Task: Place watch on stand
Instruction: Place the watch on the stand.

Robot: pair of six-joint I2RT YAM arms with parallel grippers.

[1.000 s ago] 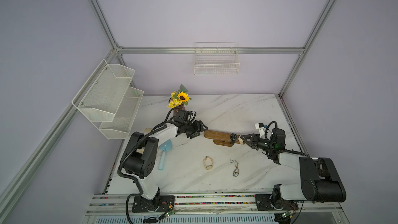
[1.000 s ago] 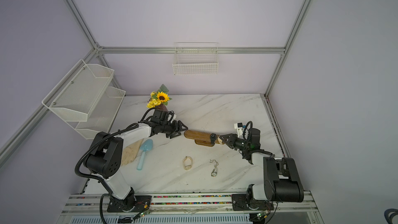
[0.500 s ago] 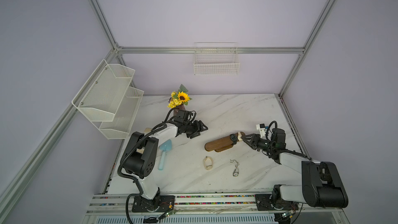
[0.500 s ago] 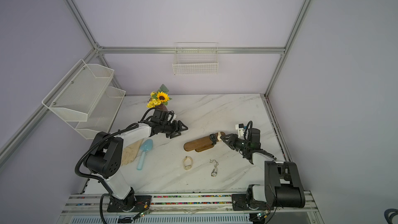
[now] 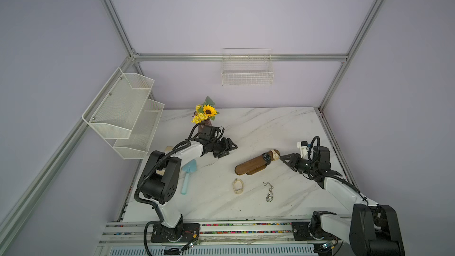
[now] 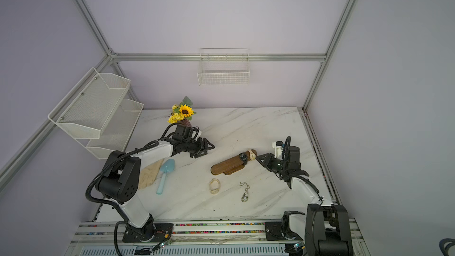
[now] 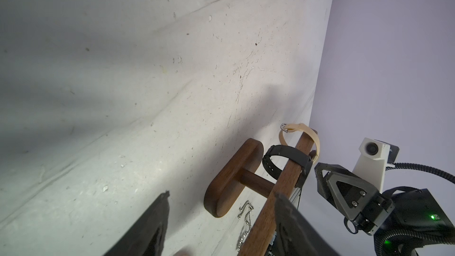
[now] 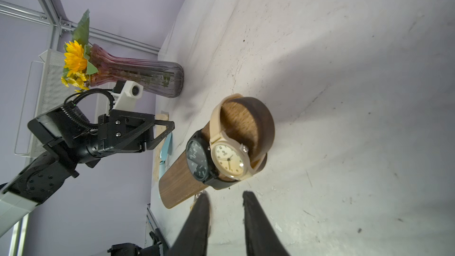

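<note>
While the right gripper [image 5: 282, 156] hovers just beside the far right end of the dark brown wooden stand [image 5: 252, 166], the main step looks done. The cream-faced watch with a beige strap [image 8: 227, 158] is looped around the stand's rounded bar close to that end. It touches the black round watch [image 8: 197, 158] that sits next to it on the bar. The right wrist view shows the right gripper's fingers [image 8: 256, 217] a little apart with nothing between them, so the cream watch has been let go. Its strap sits askew and near the tip of the bar, so it may need a nudge further on. After that, the arm probably only needs to draw back.

The left gripper [image 5: 231, 150] hangs well apart from the stand, toward the far left, its fingers spread and empty.

On the marble-patterned table [image 5: 270, 124], near of the stand, lie a pale beige looped strap [image 5: 237, 186], possibly another watch, and a silver chain with a small pendant [image 5: 269, 193].

As for containers, the white two-tier mesh shelf [image 5: 123, 109] on the left wall and the white wire basket [image 5: 247, 70] on the far wall show nothing inside. The purple ribbed glass vase [image 8: 138, 75] at the far edge holds yellow sunflowers [image 5: 206, 113].
</note>
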